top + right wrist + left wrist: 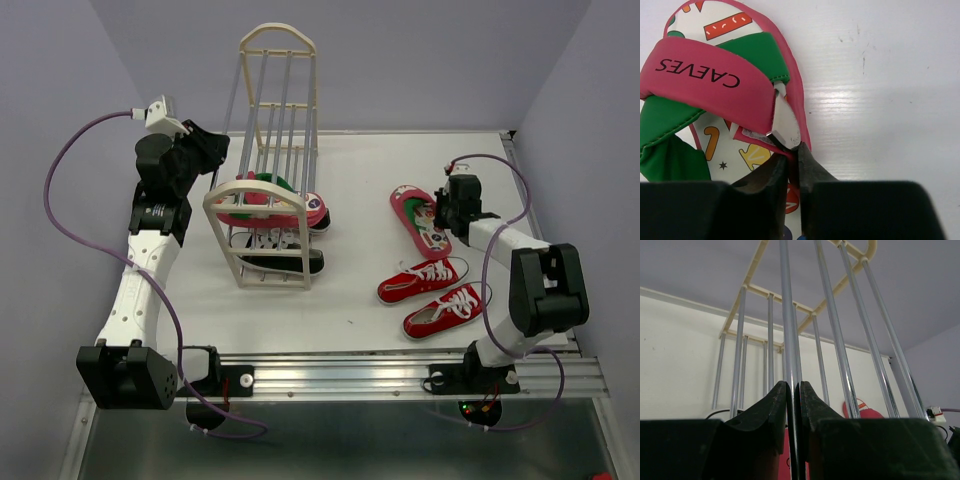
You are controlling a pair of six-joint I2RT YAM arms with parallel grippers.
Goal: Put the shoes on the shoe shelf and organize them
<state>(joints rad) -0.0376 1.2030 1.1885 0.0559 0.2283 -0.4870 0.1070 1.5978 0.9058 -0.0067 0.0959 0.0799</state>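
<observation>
R claw on flip-flop, L claw on shelf, white table, lilac walls

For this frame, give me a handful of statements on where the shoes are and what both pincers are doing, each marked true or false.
1. Both red sneakers lie on the table, off the shoe shelf. True.
2. The black sneakers sit on the table beside the red pair. False: they rest on a low tier of the shelf.
3. The right pincer is closed on the edge of the table flip-flop. True.
4. The left pincer hangs wide open over the sneakers. False: it is closed around a silver rod of the shelf.
5. The second flip-flop lies on the shelf. True.
</observation>
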